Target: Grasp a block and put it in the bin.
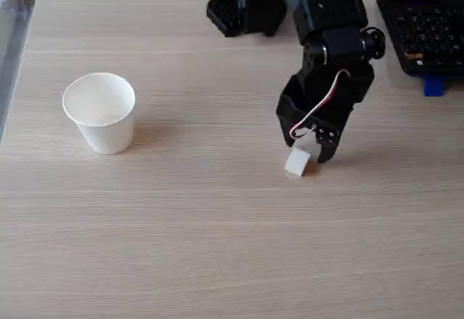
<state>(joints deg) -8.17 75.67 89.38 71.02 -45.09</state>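
- White matte block (297, 162), cube, on woodgrain table (217, 246).
- Gripper (307, 152), black plastic, fingers flank block; not pinched yet.
- Bin (100, 112), tapered paper cup, well left of block.

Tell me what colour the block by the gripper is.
White, plain and matte; the block shows best in the fixed view.

The scene is seen in the fixed view from above and in front of the wooden table (217, 246), angled downward toward the arm's base at the far edge. The tabletop is framed at middling range, with a keyboard (428, 32) cut off at top right.
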